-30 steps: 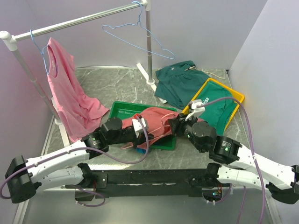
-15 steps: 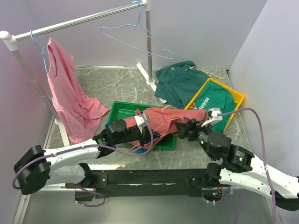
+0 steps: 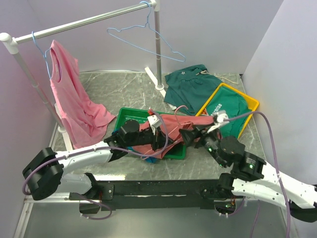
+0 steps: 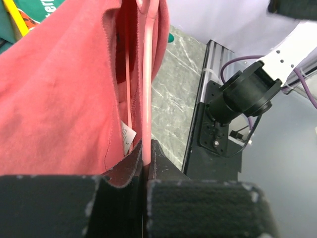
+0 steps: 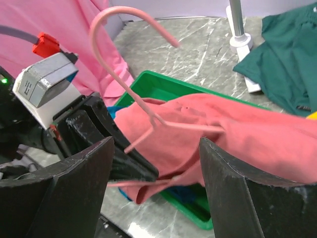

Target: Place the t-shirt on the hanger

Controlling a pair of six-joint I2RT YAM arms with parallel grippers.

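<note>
The salmon-red t-shirt (image 3: pixel 171 128) is bunched up over the green tray (image 3: pixel 130 115), and its cloth hangs a little past the right rim of the tray. The pink hanger (image 4: pixel 147 89) is partly inside the shirt. One thin bar of it runs along the neck opening, and its hook rises free above the cloth, over the right half of the tray.

The left claw (image 4: pixel 147 148) reaches over the tray from its left side. Its two jaws are pressed together on the bar of the hanger, so it is gripping the hanger. The shirt lies against the same jaws on the left, and the small white tag (image 4: pixel 128 135) shows just beside them, inside the neck.

The right claw (image 5: pixel 156 143) is at the right end of the tray and faces the shirt. Its fingers (image 5: pixel 79 188) stand wide apart and hold nothing. The shirt and the stem of the hanger lie just in front of them, in line with the gap.
</note>
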